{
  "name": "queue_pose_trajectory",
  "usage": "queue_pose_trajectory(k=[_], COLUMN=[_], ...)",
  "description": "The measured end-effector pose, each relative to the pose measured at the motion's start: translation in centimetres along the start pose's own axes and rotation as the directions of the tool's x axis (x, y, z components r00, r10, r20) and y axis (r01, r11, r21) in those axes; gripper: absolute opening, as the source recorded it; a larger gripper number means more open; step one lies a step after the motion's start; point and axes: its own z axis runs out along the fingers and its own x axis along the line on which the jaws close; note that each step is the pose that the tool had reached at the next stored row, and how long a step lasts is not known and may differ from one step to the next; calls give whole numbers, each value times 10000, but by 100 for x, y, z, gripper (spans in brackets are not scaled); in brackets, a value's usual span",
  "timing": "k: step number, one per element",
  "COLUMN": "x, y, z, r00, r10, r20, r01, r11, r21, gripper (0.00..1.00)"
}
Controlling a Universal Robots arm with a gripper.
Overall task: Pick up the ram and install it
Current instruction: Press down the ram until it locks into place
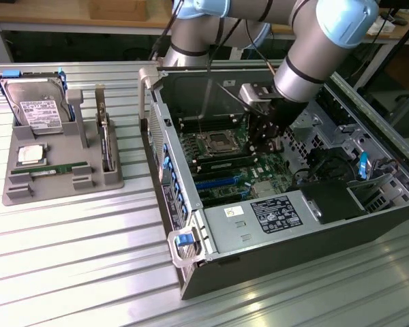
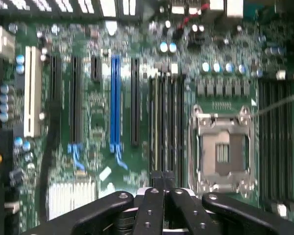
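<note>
A long green ram stick lies flat in the grey holder tray at the exterior view's left. My gripper is far from it, down inside the open computer case over the motherboard. The wrist view shows the two black fingers pressed together, shut, with nothing visible between them. Their tips hover over the row of dark memory slots, next to the empty silver CPU socket. Whether a stick sits in one of those slots I cannot tell.
The tray also carries a silver hard drive and a square CPU chip. Inside the case are blue and black expansion slots, a power supply and the case walls around the arm. The ribbed metal table surrounds it.
</note>
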Motion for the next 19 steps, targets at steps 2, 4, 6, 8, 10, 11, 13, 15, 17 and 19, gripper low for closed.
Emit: queue_pose_trajectory(k=[2,4,6,8,10,11,13,15,17,19], x=[0,-1,-5,-7,-16,-20,-26,-29,-30,-29], y=[-208,-321,-395,-427,-495,-507,-514,-520,-520,-520], z=[-21,-39,-95,-130,-235,-282,-348,-397,-397,-398], r00=[10000,9999,9999,9999,9998,9998,9998,9998,9997,9997], r10=[-3,-8,-10,-11,-15,-16,-17,-18,-20,-20], r20=[73,113,135,142,176,186,202,217,227,225], r01=[3,8,11,11,15,17,17,19,21,21], r11=[10000,10000,10000,10000,10000,10000,10000,10000,10000,10000], r21=[-32,-34,-34,-34,-33,-34,-33,-33,-34,-33], gripper=[10,10,10,10,10,10,10,10,10,10])
